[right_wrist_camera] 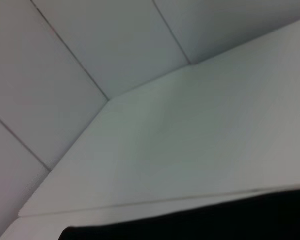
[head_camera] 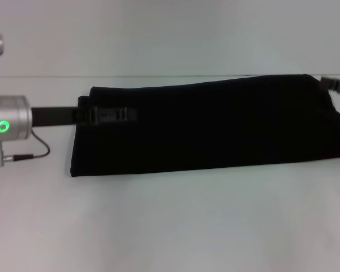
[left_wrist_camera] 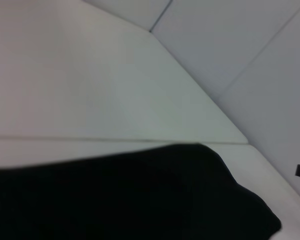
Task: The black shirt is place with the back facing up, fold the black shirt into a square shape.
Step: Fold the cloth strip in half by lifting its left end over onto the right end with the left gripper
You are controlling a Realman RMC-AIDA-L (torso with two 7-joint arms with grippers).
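Note:
The black shirt (head_camera: 215, 124) lies on the white table as a long folded band running from left to right, with its far edge a little raised at the right end. My left gripper (head_camera: 112, 115) reaches in from the left and sits over the shirt's left end, black against black cloth. Only a tip of my right gripper (head_camera: 335, 84) shows at the shirt's far right corner. The left wrist view shows the shirt (left_wrist_camera: 130, 200) as a dark mass low in the picture. In the right wrist view only an edge of the shirt (right_wrist_camera: 215, 225) shows.
The left arm's silver wrist (head_camera: 10, 118) with a green light and a thin cable (head_camera: 34, 153) sits at the left edge. Bare white table (head_camera: 170, 226) spreads in front of the shirt. White wall panels (right_wrist_camera: 90, 50) rise behind the table.

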